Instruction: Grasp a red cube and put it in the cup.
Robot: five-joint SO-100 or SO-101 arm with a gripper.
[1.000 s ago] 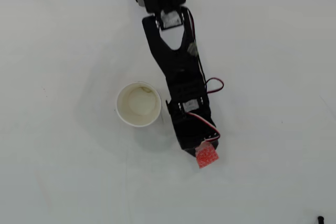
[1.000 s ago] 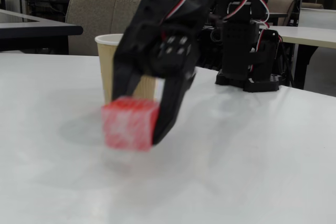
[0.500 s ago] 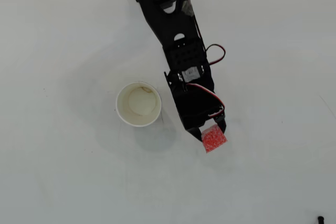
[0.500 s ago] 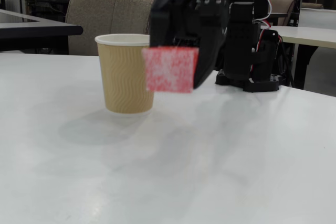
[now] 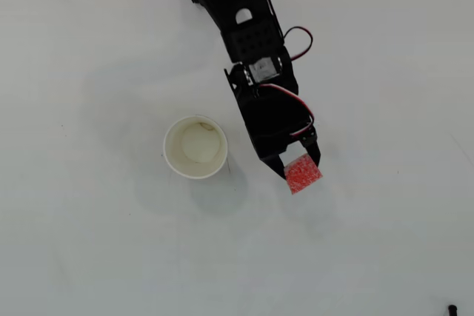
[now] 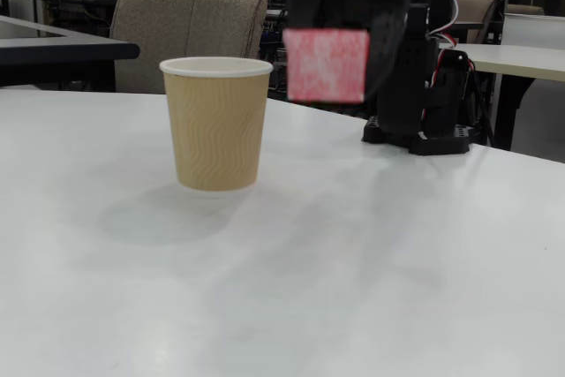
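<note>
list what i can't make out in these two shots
- Fingertips on the red cube: fixed view, the blurred cube covers them.
- Cube's height above the table: overhead view, looking straight down.
- Inside of the cup: fixed view, its wall hides it.
- Dark speck: overhead view, too small, cut by the edge.

- Overhead view: bright, even light; table (image 5: pixel 89 257) nearly washed out; soft shadow beside the cup (image 5: pixel 195 147).
- Fixed view: red cube (image 6: pixel 327 65) and end effector blurred; background soft; faint table sheen.
</note>
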